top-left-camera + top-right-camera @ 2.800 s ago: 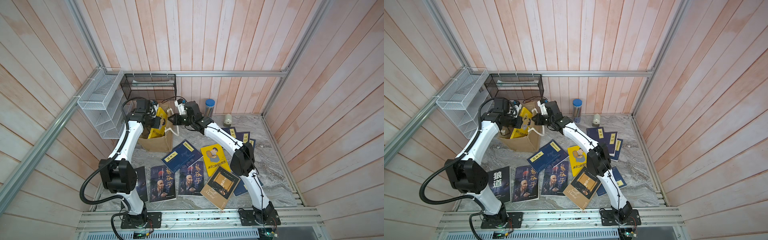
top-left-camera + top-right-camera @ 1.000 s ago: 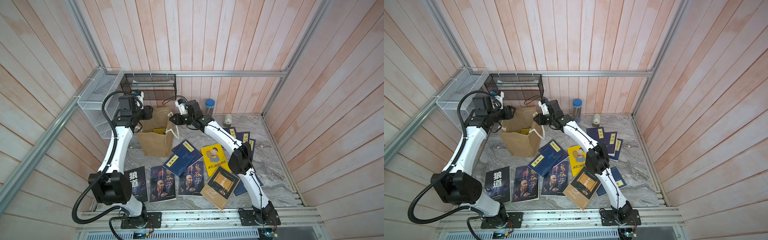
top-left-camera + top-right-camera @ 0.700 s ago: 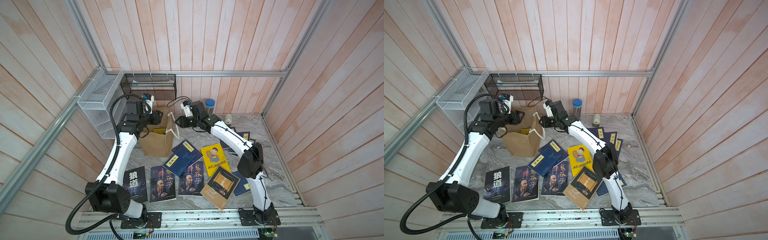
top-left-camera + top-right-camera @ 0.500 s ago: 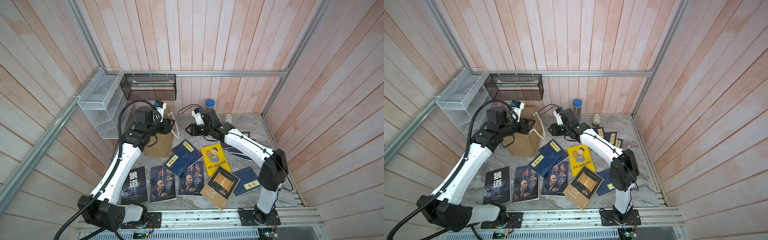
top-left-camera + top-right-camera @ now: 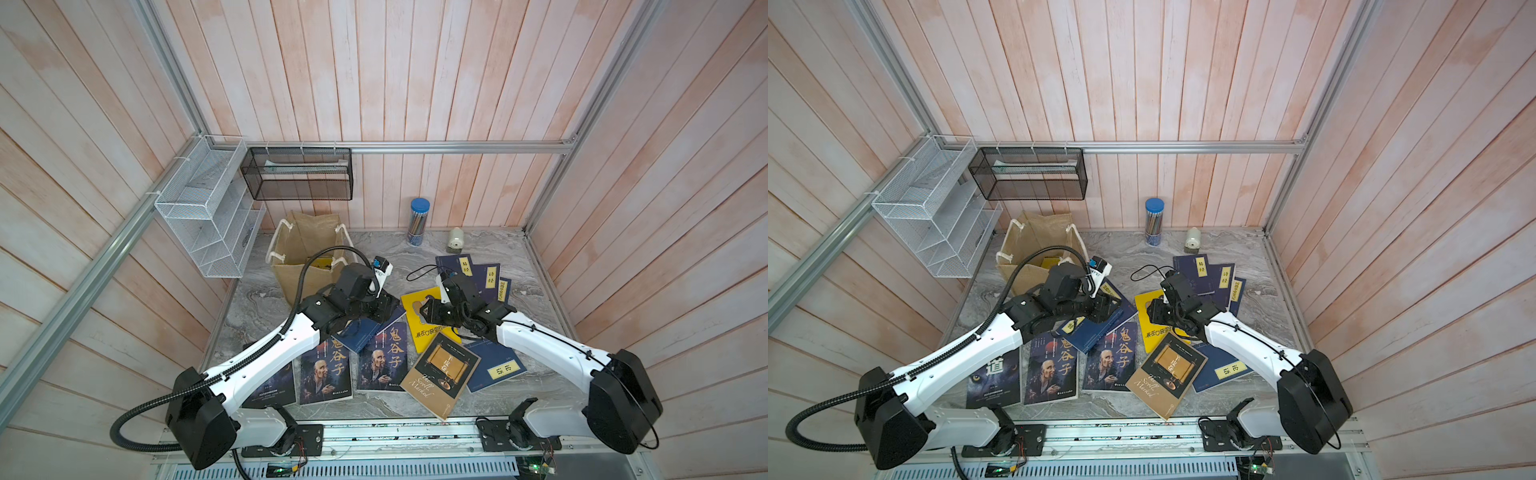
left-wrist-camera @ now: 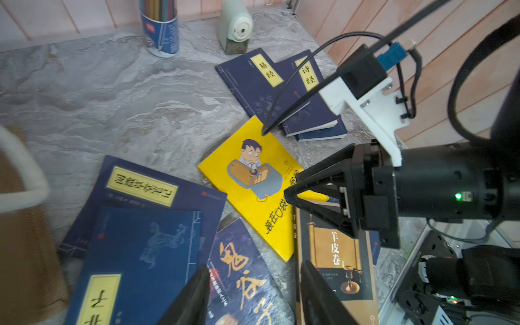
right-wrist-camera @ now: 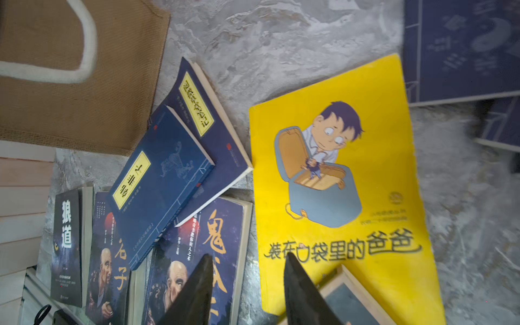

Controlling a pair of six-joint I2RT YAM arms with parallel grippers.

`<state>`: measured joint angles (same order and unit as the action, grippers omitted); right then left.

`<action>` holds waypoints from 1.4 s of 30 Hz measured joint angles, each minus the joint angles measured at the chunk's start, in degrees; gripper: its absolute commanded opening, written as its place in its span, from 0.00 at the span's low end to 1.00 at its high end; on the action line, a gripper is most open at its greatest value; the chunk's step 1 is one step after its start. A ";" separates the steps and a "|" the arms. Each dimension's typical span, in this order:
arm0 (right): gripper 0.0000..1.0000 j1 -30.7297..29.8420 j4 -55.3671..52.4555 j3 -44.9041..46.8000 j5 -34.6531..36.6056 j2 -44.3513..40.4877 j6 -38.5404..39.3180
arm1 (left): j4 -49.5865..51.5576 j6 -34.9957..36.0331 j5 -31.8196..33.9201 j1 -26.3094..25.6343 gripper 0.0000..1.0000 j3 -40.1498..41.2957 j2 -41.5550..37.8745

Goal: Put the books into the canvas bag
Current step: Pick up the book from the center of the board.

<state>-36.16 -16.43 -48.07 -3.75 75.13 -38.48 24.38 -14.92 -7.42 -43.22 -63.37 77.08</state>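
**A:** Where is the canvas bag (image 5: pixel 309 235)?

**B:** It stands upright at the back left of the marble table (image 5: pixel 395 257), near the wooden wall. Its mouth is open and a white rope handle (image 7: pixel 89 42) hangs down its side. A yellow cover (image 5: pixel 322 262) (image 5: pixel 1052 262) shows inside it in both top views.

**A:** And the books?

**B:** They lie flat on the table, in front of the bag and to its right. Two overlapping navy books (image 7: pixel 163 180) lie just beside the bag's base. Two portrait books (image 5: pixel 326 374) and a black book (image 5: pixel 994 378) form a row at the front edge. The yellow cartoon book (image 7: pixel 337 183) lies in the middle, with one corner under a brown-black book (image 5: pixel 440 374). Three navy volumes (image 5: pixel 465 270) fan out towards the right wall, and one more navy copy (image 5: pixel 498 370) sticks out from beneath the brown-black book.

**A:** What about the grippers?

**B:** The left gripper (image 6: pixel 253 301) hangs over a portrait book next to the navy pair. Its jaws are apart with nothing between them. The right gripper (image 7: pixel 247 292) hangs over the yellow cartoon book, also spread and empty.

**A:** What is farther out?

**B:** A pencil cup (image 5: pixel 417 222) and a sharpener (image 5: pixel 456 240) stand at the back of the table. A white wire rack (image 5: pixel 208 212) and a black mesh basket (image 5: pixel 299 174) hang on the walls above the bag.
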 measured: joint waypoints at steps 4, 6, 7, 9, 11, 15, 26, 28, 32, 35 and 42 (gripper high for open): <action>0.46 1.03 -0.48 5.05 1.53 -4.31 -2.14 | -3.37 -2.99 0.31 -3.85 0.54 0.74 4.46; 0.48 1.64 -0.90 7.13 1.84 -6.16 -3.17 | -4.87 -4.37 0.17 -5.03 0.54 0.74 6.58; 0.51 2.12 -1.38 8.22 2.01 -7.30 -3.63 | -5.70 -5.01 0.04 -5.55 0.54 0.79 7.56; 0.53 2.99 -2.05 9.99 2.27 -9.46 -4.57 | -6.95 -6.12 -0.76 -6.16 0.53 0.83 9.07; 0.54 3.69 -3.19 11.21 2.45 -11.54 -5.11 | -7.96 -6.99 -1.75 -6.43 0.53 0.87 10.34; 0.55 4.87 -5.86 12.26 2.62 -14.67 -5.73 | -9.64 -8.07 -5.46 -6.43 0.52 0.98 12.76; 0.57 5.79 -13.73 16.55 1.73 -20.79 -7.15 | -10.19 -9.42 -15.54 -8.37 0.53 3.23 19.28; 0.63 5.86 -15.52 17.05 1.31 -22.40 -7.74 | -9.92 -9.77 -16.70 -8.37 0.53 3.63 20.00; 0.64 5.86 -19.67 17.14 0.87 -25.42 -8.57 | -9.75 -10.01 -17.62 -8.35 0.53 3.74 21.00; 0.64 5.88 -22.71 17.27 0.72 -27.45 -9.42 | -9.90 -10.43 -18.01 -8.35 0.53 3.96 21.86; 0.64 5.90 -24.37 21.99 -2.21 -32.35 -12.39 | -11.50 -12.17 -20.92 -8.39 0.53 4.96 25.44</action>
<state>-30.26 -40.80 -26.09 -5.96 42.78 -50.87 12.88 -27.09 -28.34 -51.62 -58.41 102.52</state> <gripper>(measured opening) 0.644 0.530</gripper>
